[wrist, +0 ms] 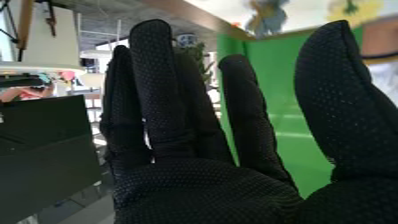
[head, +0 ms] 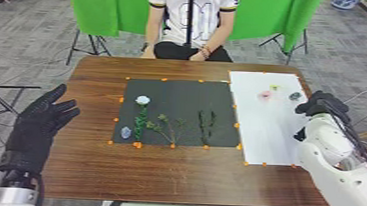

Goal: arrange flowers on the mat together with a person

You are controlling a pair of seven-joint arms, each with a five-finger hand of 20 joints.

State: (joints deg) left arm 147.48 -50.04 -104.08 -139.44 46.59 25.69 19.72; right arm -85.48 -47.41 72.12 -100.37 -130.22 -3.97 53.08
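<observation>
Three small blooms (head: 266, 95), pink, yellow, blue-grey, on white paper (head: 268, 129); one green-stemmed white flower (head: 143, 100) on the black rectangular mat (head: 180, 98); left robot hand (head: 32, 127) and right robot hand (head: 322, 104) both empty, fingers extended!

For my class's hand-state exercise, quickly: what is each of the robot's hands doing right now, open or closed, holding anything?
Left hand: open, empty.
Right hand: open, fingers straight, empty.

White flower (head: 143, 100) on the dark mat (head: 176, 93), pink flower (head: 266, 94) on white paper (head: 263, 129), right hand (head: 324, 104) by its edge!
</observation>
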